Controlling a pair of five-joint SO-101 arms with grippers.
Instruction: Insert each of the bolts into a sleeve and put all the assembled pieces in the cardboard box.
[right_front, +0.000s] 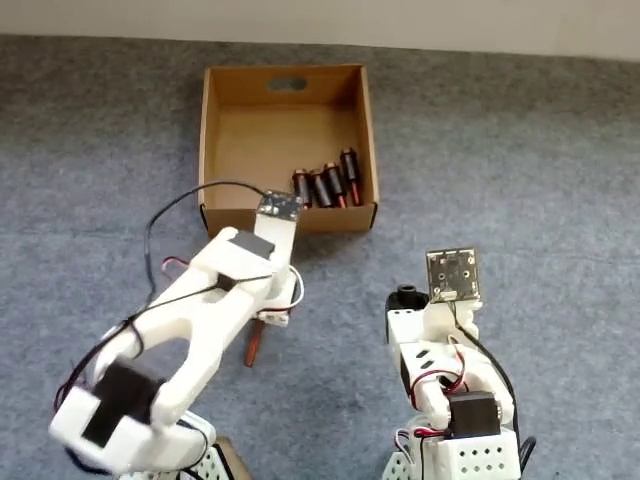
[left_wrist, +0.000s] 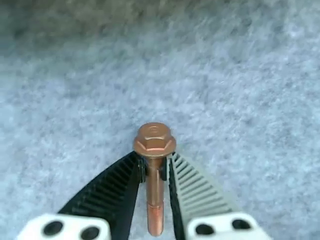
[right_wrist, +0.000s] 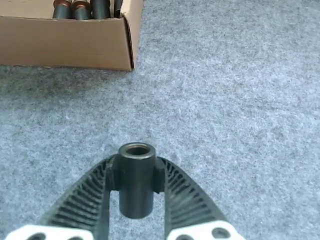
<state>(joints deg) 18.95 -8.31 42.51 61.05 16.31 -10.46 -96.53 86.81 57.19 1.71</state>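
Two white robot arms sat side by side on a grey carpeted table top (right_front: 520, 150), seen from above. The left gripper (left_wrist: 156, 162) was clamped on a copper-coloured metal bolt with a hexagonal flanged head (left_wrist: 154, 145), its black and pale ribbed fingers (left_wrist: 122, 187) pinching the shank just under the head, so the head stood clear of the fingertips and the threaded end pointed back towards the arm's base. From above, this bolt hung just off the carpet, near the front wall of an open brown cardboard box (right_front: 207, 140). The right gripper (right_wrist: 136, 170) was closed around a short black cylindrical metal sleeve (right_wrist: 136, 185), held at its upper part with the open bore facing up and forward, well apart from the bolt. Four assembled pieces (right_front: 326, 186), black sleeves with copper ends showing, lay side by side in the box's near right corner. Both parts looked rigid, small and fairly light, though dense for their size. Smooth metal was likely to slip or twist between the ribbed pads if gripped loosely. The bolt seemed best held on the shank near the head, leaving the threaded tip free to enter. The sleeve seemed best held around its middle, keeping the bore unobstructed.
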